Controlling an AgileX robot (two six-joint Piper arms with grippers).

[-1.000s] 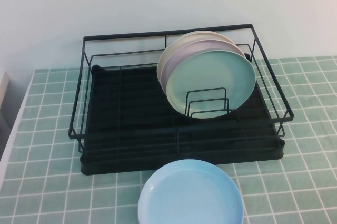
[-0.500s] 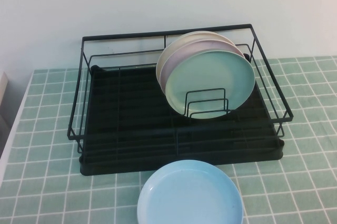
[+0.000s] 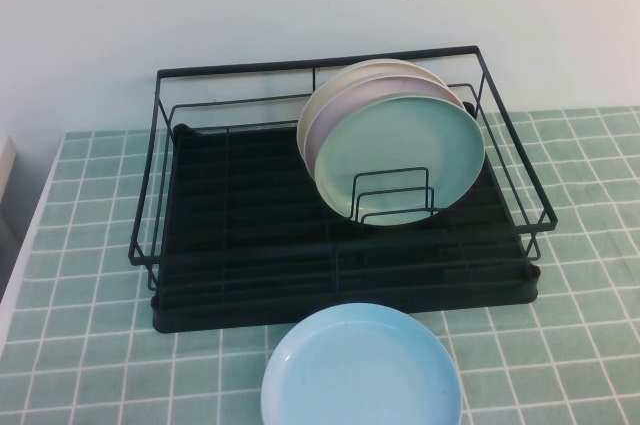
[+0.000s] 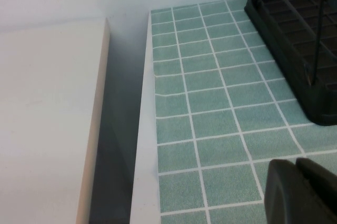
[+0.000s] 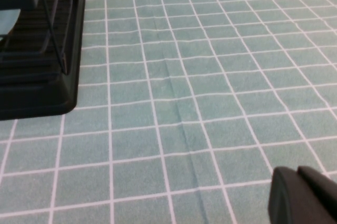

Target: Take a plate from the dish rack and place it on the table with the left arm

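Hovering low over the pale-green tiled table [image 4: 210, 124], the left gripper [image 4: 303, 190] shows closed, empty fingers; the right gripper [image 5: 305, 195] likewise. Beyond them, the round sky-blue plate [image 3: 362, 365] lies flat before the black wire dish rack [image 3: 250, 235].

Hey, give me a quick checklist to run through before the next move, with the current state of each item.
1. Round light sky-blue plate out of the black wire dish rack: ok.
2. Plate lying flat on the pale-green tiled table, in front of the rack: ok.
3. Left gripper clear of the plate, low over bare tiles beside the rack: ok.
4. Left gripper open or shut: shut.
5. Right gripper parked over bare tiles: ok.
6. Mint-green plate upright in the rack: ok.
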